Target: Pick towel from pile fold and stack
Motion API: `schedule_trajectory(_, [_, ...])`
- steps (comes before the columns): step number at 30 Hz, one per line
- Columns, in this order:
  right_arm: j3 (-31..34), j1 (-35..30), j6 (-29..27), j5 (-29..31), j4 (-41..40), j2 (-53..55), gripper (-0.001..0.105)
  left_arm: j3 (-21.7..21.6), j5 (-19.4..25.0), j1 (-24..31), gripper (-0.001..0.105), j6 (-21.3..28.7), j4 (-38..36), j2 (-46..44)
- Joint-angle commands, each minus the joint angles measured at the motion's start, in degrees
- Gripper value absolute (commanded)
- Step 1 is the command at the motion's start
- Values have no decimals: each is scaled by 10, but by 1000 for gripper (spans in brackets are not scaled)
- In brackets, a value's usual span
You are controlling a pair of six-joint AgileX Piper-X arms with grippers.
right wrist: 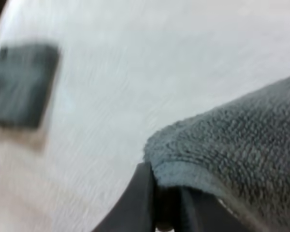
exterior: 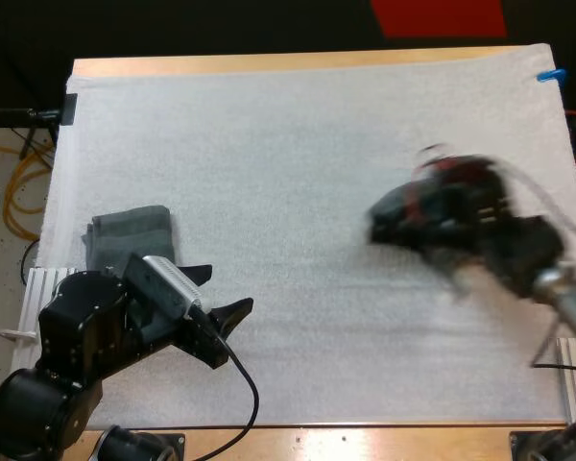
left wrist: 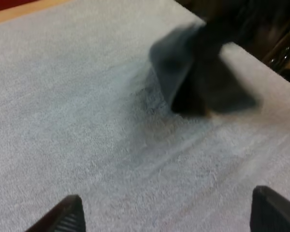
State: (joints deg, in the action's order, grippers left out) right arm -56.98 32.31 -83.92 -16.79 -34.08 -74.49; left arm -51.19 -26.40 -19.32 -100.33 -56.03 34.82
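A folded stack of dark grey-green towels [exterior: 130, 235] lies at the mat's left side, also seen beyond the held towel [right wrist: 21, 84]. My left gripper [exterior: 223, 291] hovers just right of the stack, open, its fingertips [left wrist: 63, 217] wide apart over bare mat. My right gripper [exterior: 392, 226] is blurred by motion over the right half of the mat. It is shut on a grey-green towel [right wrist: 232, 145], whose hem drapes over the fingers [right wrist: 145, 198]. From the left wrist the towel [left wrist: 171, 63] appears as a dark blur hanging from the other arm.
The white mat [exterior: 298, 144] covers nearly the whole wooden table [exterior: 365, 437]. Broad bare mat lies between the two arms and toward the far edge.
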Motion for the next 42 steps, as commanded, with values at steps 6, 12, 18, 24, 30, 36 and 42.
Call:
schedule_trajectory(6, [-4, 118, 76, 2, 117, -100, 0, 0, -17, 0, 68, -1, 7, 2])
schedule_trajectory(12, [-51, 146, 117, -3, 146, -169, 0, 0, -17, 0, 68, -1, 7, 2])
schedule_trajectory(18, [-120, 146, 110, -15, 146, -207, 4, 0, -17, 0, 68, -1, 7, 2])
schedule_trajectory(24, [-176, 146, 80, -43, 147, -244, 67, 0, -17, 0, 68, -1, 10, 2])
schedule_trajectory(30, [-210, 145, -19, -6, 55, -247, 79, 0, -17, 0, 68, -1, 8, 2])
schedule_trajectory(36, [-223, 110, -121, 139, -92, -227, 79, 0, -17, 0, 68, 3, 7, 2])
schedule_trajectory(42, [-223, 2, -123, 141, -161, -226, 79, 0, -17, 0, 68, 19, 7, 2])
